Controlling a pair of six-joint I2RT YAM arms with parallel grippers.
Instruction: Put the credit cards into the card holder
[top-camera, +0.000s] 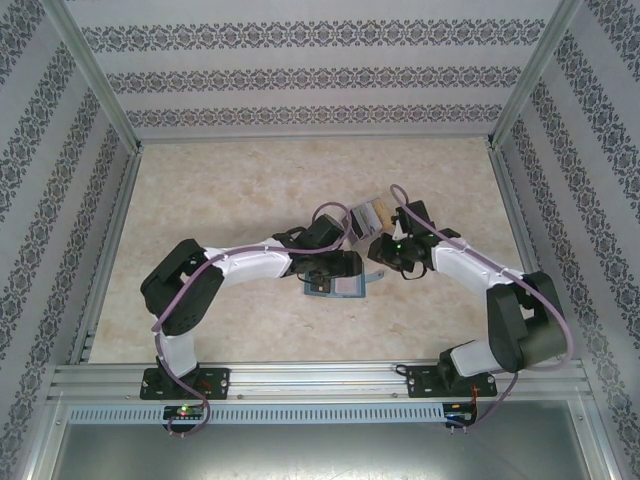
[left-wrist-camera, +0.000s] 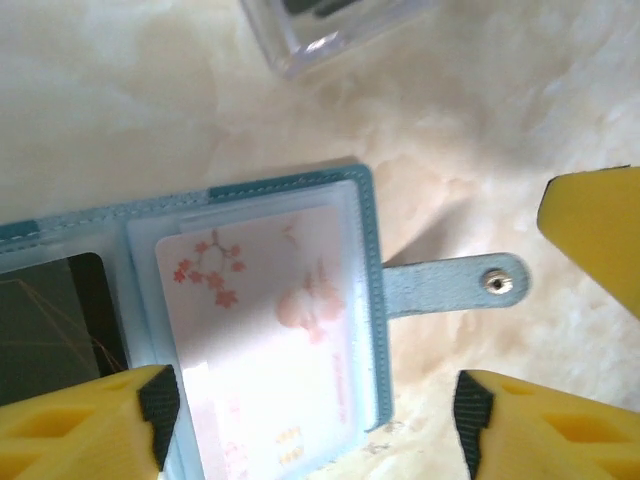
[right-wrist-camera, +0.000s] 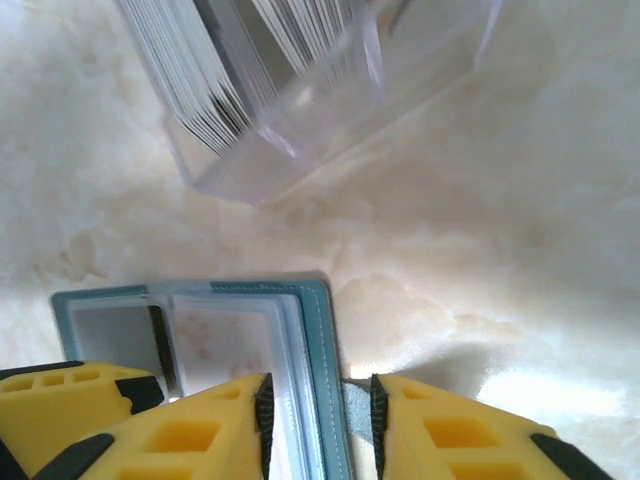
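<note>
Your card holder (left-wrist-camera: 290, 185) lies open on the desk (left-wrist-camera: 520, 120), under both arms. The left jaws stand wide apart astride its page, gripping nothing, with a whitish credit card (left-wrist-camera: 270, 330) pocketed between them. The right jaws are slightly parted around the holder's teal edge and seem not to pinch it. More credit cards (right-wrist-camera: 200, 70) stand in the clear box (right-wrist-camera: 300, 160) just ahead of the right jaws, so I judge that arm the nearer for the next pick

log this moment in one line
left gripper: open over card holder | right gripper: slightly open astride holder's edge | white card: in pocket | clear box: holds more cards
</note>
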